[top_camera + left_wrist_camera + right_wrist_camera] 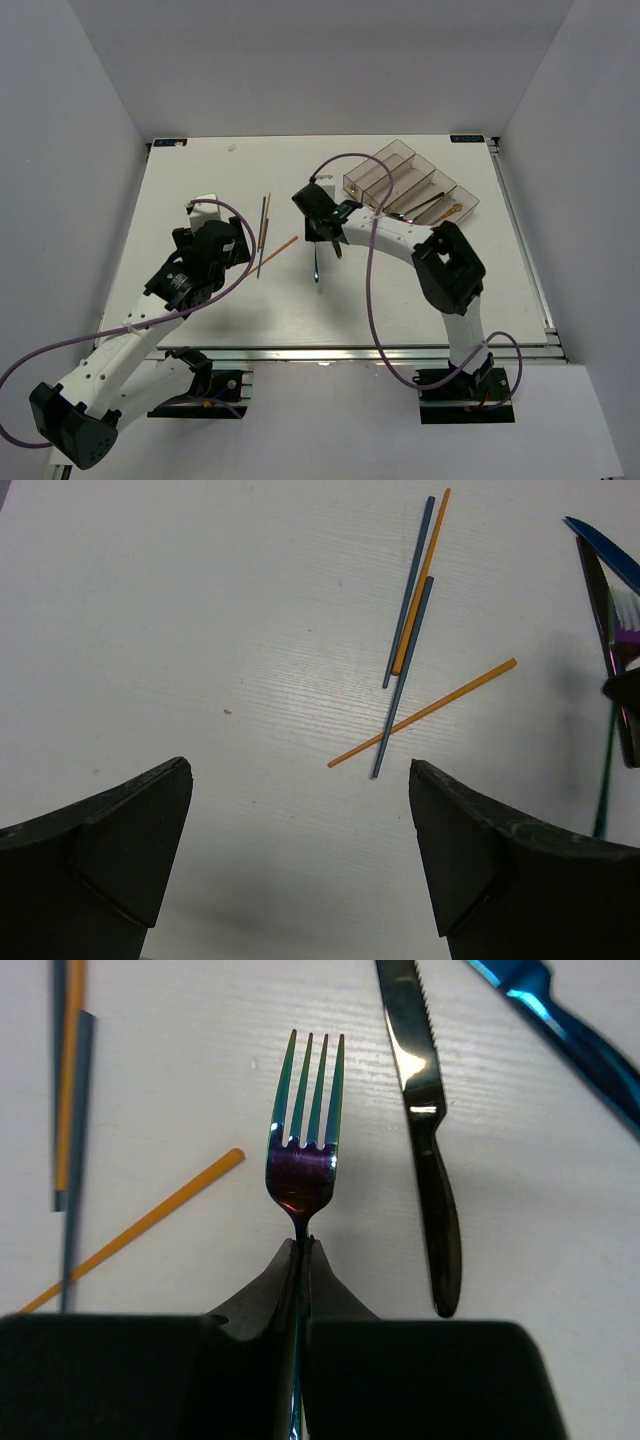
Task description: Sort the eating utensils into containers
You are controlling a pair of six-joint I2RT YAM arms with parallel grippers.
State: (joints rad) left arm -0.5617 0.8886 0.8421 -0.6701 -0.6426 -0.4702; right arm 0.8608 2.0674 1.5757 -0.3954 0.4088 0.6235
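Note:
My right gripper [303, 1247] is shut on the neck of the iridescent fork [305, 1120], tines pointing away; in the top view this gripper [322, 238] is mid-table with the fork's handle [317, 268] trailing toward me. A black knife [428, 1130] and a blue knife [570, 1030] lie just right of the fork. Orange and grey-blue chopsticks [410, 630] lie crossed on the table ahead of my open, empty left gripper [300, 780], which sits left of them in the top view [236, 250]. The four joined clear containers [400, 170] stand at the back right.
A black piece [425, 205] and a gold-toned spoon [453, 210] lie in the two right-hand bins. The white table's [200, 190] edges are close behind the bins. The right arm's purple cable [370, 270] loops over the table.

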